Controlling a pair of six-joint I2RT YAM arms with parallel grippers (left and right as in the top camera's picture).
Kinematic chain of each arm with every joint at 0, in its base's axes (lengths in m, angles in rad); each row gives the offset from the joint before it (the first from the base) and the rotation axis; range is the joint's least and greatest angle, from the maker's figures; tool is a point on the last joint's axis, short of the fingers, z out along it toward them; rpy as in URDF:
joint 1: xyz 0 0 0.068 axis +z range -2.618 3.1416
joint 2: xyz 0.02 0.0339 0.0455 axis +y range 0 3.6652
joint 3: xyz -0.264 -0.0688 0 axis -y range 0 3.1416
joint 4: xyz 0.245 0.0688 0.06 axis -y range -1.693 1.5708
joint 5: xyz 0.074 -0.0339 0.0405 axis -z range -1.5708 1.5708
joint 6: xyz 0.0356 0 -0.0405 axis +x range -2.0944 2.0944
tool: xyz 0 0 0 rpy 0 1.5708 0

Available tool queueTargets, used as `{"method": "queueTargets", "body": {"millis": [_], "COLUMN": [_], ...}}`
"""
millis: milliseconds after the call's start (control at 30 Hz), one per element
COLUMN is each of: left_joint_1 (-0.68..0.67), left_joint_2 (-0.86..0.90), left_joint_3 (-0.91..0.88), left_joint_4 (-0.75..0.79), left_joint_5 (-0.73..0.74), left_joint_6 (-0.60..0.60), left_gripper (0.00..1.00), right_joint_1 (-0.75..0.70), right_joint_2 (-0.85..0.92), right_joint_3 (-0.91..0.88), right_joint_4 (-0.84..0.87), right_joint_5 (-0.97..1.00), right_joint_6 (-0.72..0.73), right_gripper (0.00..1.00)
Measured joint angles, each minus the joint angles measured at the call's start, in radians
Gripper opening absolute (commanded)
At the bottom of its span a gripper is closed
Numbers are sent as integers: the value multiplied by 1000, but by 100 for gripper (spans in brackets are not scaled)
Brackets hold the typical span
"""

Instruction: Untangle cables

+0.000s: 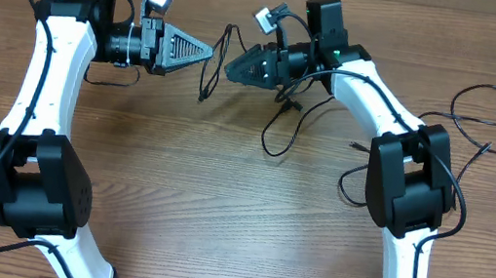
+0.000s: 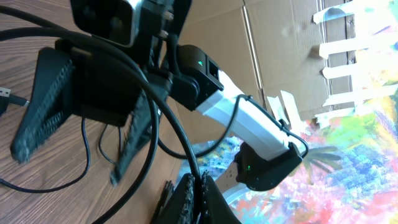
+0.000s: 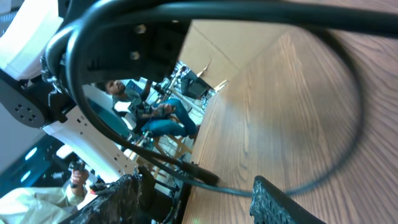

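My left gripper (image 1: pixel 212 53) is shut on a thin black cable (image 1: pixel 204 78) and holds it above the table. A loop of that cable hangs between the two grippers. In the left wrist view the cable (image 2: pixel 180 138) rises from between the closed jaws (image 2: pixel 196 180). My right gripper (image 1: pixel 228 67) faces it, tip to tip. Its fingers stand apart in the right wrist view (image 3: pixel 199 202), and the cable's loop (image 3: pixel 202 175) runs across the gap unpinched. More cables lie under the right arm (image 1: pixel 279 139) and at the far right (image 1: pixel 489 111).
The wooden table (image 1: pixel 217 213) spreads out in front of both grippers. The arms' bases (image 1: pixel 34 186) (image 1: pixel 407 193) stand near the front corners. A cardboard wall (image 2: pixel 280 56) runs along the back edge.
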Motion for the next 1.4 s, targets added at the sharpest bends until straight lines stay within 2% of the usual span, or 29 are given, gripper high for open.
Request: {"method": "queueTargets", "body": {"millis": [333,600,633,700,733,767,967,1033,1167,1267,1400], "left_joint_1": [0,0,0,0,0,0,0,-1,-15,-51,-120], "left_joint_2": [0,0,0,0,0,0,0,0,0,0,0], "left_joint_3": [0,0,0,0,0,0,0,0,0,0,0], "left_joint_4": [23,3,-5,-26,-30,-34,-34,-28,-19,-19,-18], "left_joint_5": [0,26,31,40,43,45,15,-51,-280,-450,-599], "left_joint_6": [-3,-3,-3,-3,-3,-4,-3,-2,18,58,130], "left_gripper": [4,4,4,4,4,4,4,4,4,4,5], "right_joint_1": [24,29,31,35,36,39,38,32,2,-31,-69], "right_joint_2": [-35,-40,-40,-40,-41,-42,-45,-45,-46,-46,-46], "right_joint_3": [0,0,0,0,0,0,0,0,0,0,0], "right_joint_4": [51,214,238,283,300,310,335,370,452,470,467], "right_joint_5": [0,0,0,0,0,0,-1,0,0,0,0], "right_joint_6": [-5,102,118,153,173,189,301,375,560,676,784], "right_gripper": [58,57,55,36,13,4,4,4,4,4,4]}}
